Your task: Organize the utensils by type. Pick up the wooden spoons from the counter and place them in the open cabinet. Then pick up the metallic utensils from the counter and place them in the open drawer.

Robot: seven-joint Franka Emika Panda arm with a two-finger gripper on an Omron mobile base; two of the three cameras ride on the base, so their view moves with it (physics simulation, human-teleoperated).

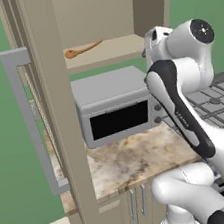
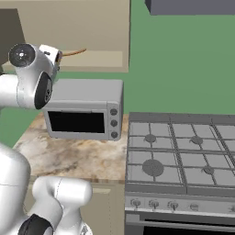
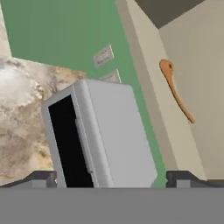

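The arm is raised, its hand (image 3: 111, 177) empty with fingers spread wide.

We see one wooden spoon (image 1: 83, 49) lying flat on the bottom board of the open cabinet (image 1: 120, 49), orange-brown, slim, with a small oval bowl and a thin, slightly curved handle. From the hand view it lies ahead of the gripper (image 3: 112, 178) and off toward its right finger, bowl end farther away, handle tip nearer, well apart from both fingertips. The cabinet is tan, its door (image 1: 54, 117) swung wide with a long grey bar handle (image 1: 30, 120). Below the gripper spreads the counter (image 1: 136, 161), beige-brown marbled stone over tan cupboard fronts. The gripper's fingers stand wide apart with nothing between them.
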